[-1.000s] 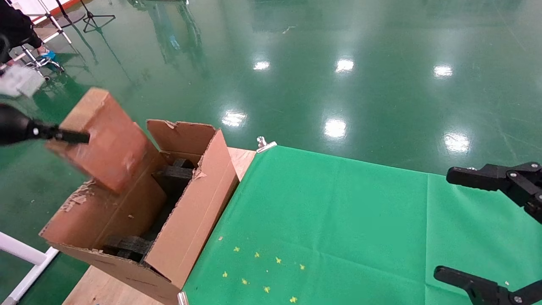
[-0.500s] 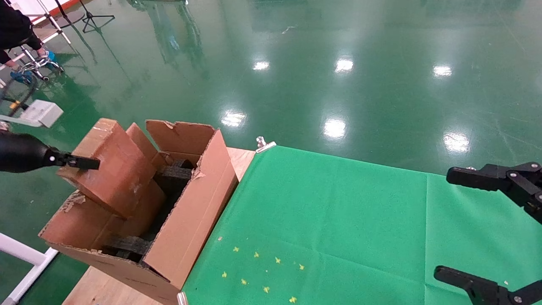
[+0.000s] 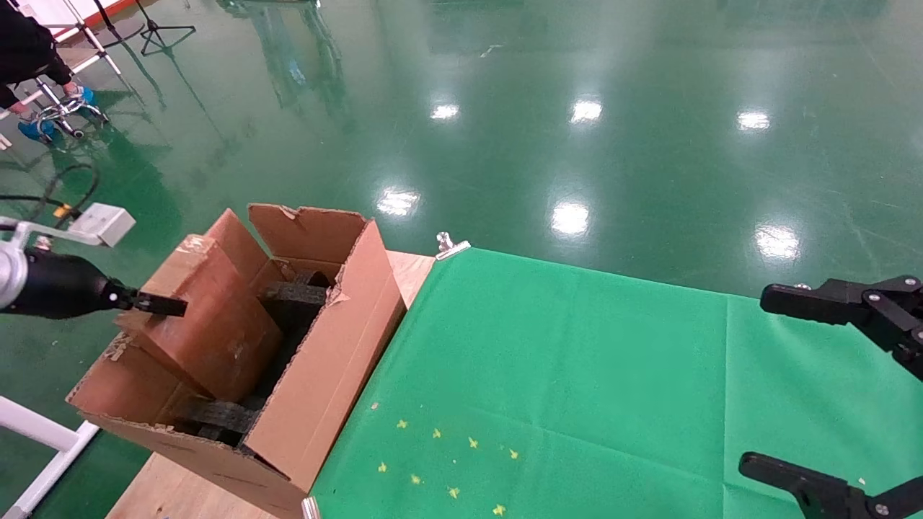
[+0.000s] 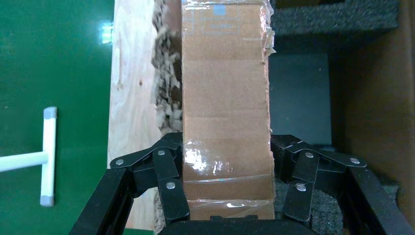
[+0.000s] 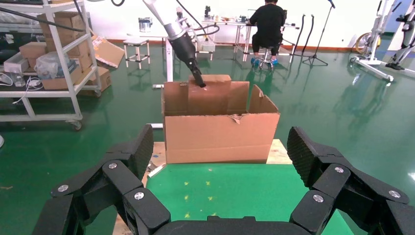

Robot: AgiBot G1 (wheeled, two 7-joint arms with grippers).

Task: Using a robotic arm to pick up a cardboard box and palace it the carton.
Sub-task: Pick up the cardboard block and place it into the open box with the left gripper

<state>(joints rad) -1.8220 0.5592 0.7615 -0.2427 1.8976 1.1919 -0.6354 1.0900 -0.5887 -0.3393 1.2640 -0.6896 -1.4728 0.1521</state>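
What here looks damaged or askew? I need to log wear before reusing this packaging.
The large brown corrugated carton has ragged, torn flap edges, shredded on its left side. The small brown cardboard box, gripped by the left claw, sits tilted, partly inside; its tape is peeling. The right claw idles open.

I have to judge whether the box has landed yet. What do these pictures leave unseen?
- Underside of the cardboard box: in the head view the box's own body hides it, so contact with the foam is unclear.
- Same in the left wrist view: the left gripper, shut on the box, covers its near end.
- Right wrist view: the carton's front wall hides its inside.
- Right gripper: open, cut off by the head view's edge.
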